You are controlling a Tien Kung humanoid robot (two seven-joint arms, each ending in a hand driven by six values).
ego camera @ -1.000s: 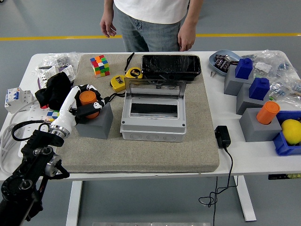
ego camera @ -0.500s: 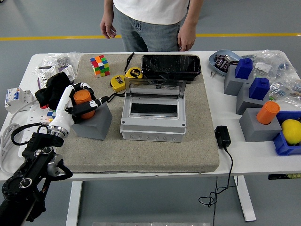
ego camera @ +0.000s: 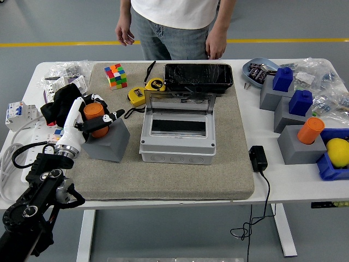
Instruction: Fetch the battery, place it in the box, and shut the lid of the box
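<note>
Orange battery being pulled out of its grey holder

The orange cylindrical battery (ego camera: 96,117) is gripped by the left hand (ego camera: 92,121), fingers curled round it, and it's been lifted up and left a bit over the last second, still largely in the grey block (ego camera: 110,144). The open box (ego camera: 177,137) is waiting alongside, lid up.

Left hand (ego camera: 90,117) is showing glossy white plastic shells with black joints. Orange battery (ego camera: 96,115) inside its fingers is looking smooth matt plastic; grey block (ego camera: 109,143) under it matt too. Mat (ego camera: 180,177) beneath is looking coarse (felt-like). Box (ego camera: 177,141) beside is reading as smooth grey plastic.
</note>
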